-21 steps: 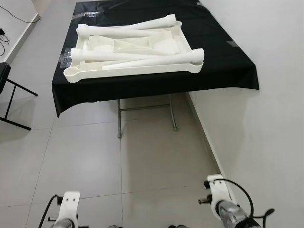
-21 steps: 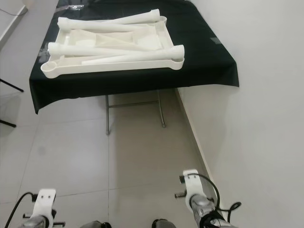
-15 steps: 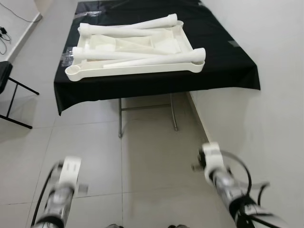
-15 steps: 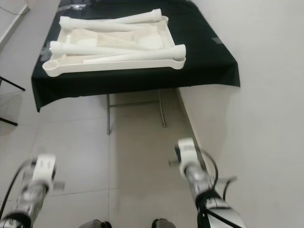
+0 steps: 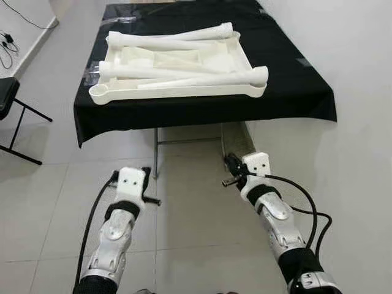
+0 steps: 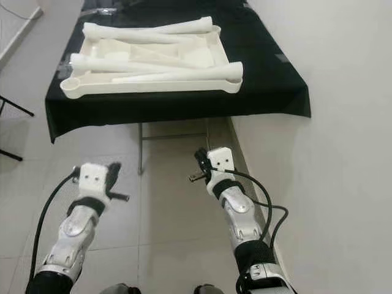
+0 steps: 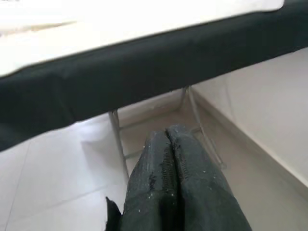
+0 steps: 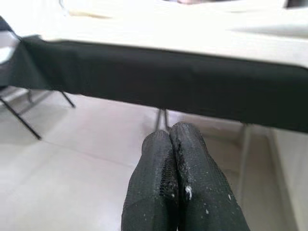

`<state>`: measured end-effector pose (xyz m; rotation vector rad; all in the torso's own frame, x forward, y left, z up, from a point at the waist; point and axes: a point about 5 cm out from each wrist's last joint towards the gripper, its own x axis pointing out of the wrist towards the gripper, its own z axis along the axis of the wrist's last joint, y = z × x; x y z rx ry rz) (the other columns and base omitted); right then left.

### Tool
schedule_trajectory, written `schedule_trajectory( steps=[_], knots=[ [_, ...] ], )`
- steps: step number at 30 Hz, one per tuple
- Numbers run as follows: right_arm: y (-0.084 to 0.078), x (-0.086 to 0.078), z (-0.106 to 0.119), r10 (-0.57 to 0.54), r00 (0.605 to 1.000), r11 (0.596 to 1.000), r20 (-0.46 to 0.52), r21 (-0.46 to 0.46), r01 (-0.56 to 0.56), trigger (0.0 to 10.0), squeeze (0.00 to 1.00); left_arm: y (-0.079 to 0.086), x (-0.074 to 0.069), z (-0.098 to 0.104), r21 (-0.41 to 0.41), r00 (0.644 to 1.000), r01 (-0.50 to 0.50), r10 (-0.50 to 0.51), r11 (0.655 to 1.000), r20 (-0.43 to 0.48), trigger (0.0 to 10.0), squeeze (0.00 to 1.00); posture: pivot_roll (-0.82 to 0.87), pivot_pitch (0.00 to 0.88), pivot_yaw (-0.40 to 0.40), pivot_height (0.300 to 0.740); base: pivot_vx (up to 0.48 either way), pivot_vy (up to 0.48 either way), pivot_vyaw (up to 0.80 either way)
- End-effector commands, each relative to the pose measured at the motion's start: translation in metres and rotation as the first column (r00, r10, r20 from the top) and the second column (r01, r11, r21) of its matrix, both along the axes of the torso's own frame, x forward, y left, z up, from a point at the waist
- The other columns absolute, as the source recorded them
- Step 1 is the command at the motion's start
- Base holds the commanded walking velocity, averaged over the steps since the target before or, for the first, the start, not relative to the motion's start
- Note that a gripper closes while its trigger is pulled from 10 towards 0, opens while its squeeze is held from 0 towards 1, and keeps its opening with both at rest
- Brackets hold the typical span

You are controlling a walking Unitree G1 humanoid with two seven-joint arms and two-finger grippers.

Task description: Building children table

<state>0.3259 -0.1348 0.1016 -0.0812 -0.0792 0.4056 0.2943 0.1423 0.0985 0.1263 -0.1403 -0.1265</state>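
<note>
A white plastic children's table top [image 5: 177, 92] lies upside down on a table covered with black cloth [image 5: 294, 92]. Several long white legs [image 5: 184, 72] lie loose across it, one along its front edge [image 5: 208, 79]. Both silver arms are raised over the floor tiles, in front of and below the table's near edge. In the left wrist view my left gripper [image 7: 167, 131] is shut with nothing in it, pointing at the hanging cloth. My right gripper [image 8: 170, 129] is also shut and empty, facing the cloth edge. Neither touches the table.
The cloth-covered table stands on thin metal folding legs [image 5: 155, 153]. A white wall [image 5: 355, 135] runs close along the right side. A black folding chair [image 5: 7, 101] stands at the left, and cables [image 5: 9, 46] hang on the wall at the far left.
Both arms have risen from the bottom edge of the view to mid-height, reaching forward toward the table's near edge. The table parts have not moved.
</note>
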Motion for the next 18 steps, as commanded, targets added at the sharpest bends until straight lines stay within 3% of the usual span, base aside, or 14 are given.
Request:
schedule_trajectory(
  steps=[1, 3, 6, 13, 14, 15, 18],
  knots=[
    [-0.003, 0.002, 0.007, -0.025, 0.999, 1.000, 0.031, 0.015, 0.025, 10.0, 0.00, 0.004, 0.002, 0.009, -0.062, 0.999, -0.028, 0.029, 0.998, 0.015, 10.0, 0.00, 0.01, 0.054, -0.035, 0.740, 0.000, 0.000, 0.00],
    [-0.003, 0.002, 0.007, -0.025, 0.999, 1.000, 0.031, 0.015, 0.025, 10.0, 0.00, 0.004, 0.002, 0.009, -0.062, 0.999, -0.028, 0.029, 0.998, 0.015, 10.0, 0.00, 0.01, 0.054, -0.035, 0.740, 0.000, 0.000, 0.00],
    [-0.010, 0.007, 0.022, -0.083, 0.995, 0.996, 0.052, 0.048, 0.080, 10.0, 0.00, 0.009, 0.006, 0.034, -0.121, 0.998, -0.036, 0.042, 0.992, 0.051, 10.0, 0.00, 0.00, 0.052, -0.034, 0.740, 0.000, 0.000, 0.00],
    [-0.012, 0.006, 0.022, -0.094, 0.995, 0.994, 0.044, 0.054, 0.091, 10.0, 0.00, 0.005, 0.004, 0.037, -0.119, 0.999, -0.016, 0.022, 0.993, 0.050, 10.0, 0.00, 0.01, 0.065, -0.032, 0.740, 0.000, 0.000, 0.00],
    [-0.013, 0.005, 0.021, -0.098, 0.994, 0.994, 0.041, 0.049, 0.096, 10.0, 0.76, 0.002, 0.003, 0.037, -0.113, 0.999, -0.004, 0.010, 0.994, 0.049, 10.0, 0.00, 0.01, 0.078, -0.031, 0.740, 0.255, 0.000, 0.00],
    [-0.010, 0.002, 0.020, -0.073, 0.997, 0.994, 0.035, 0.081, 0.070, 10.0, 1.00, 0.000, -0.001, 0.035, -0.114, 0.999, 0.006, -0.001, 0.994, 0.041, 10.0, 0.00, 0.01, 0.087, -0.027, 0.740, 0.255, 0.000, 0.53],
    [-0.010, 0.000, 0.019, -0.061, 0.998, 0.993, 0.028, 0.103, 0.058, 10.0, 1.00, -0.001, -0.003, 0.033, -0.120, 1.000, 0.010, -0.007, 0.993, 0.029, 10.0, 0.00, 0.00, 0.104, -0.025, 0.740, 0.263, 0.000, 0.49]
  ],
)
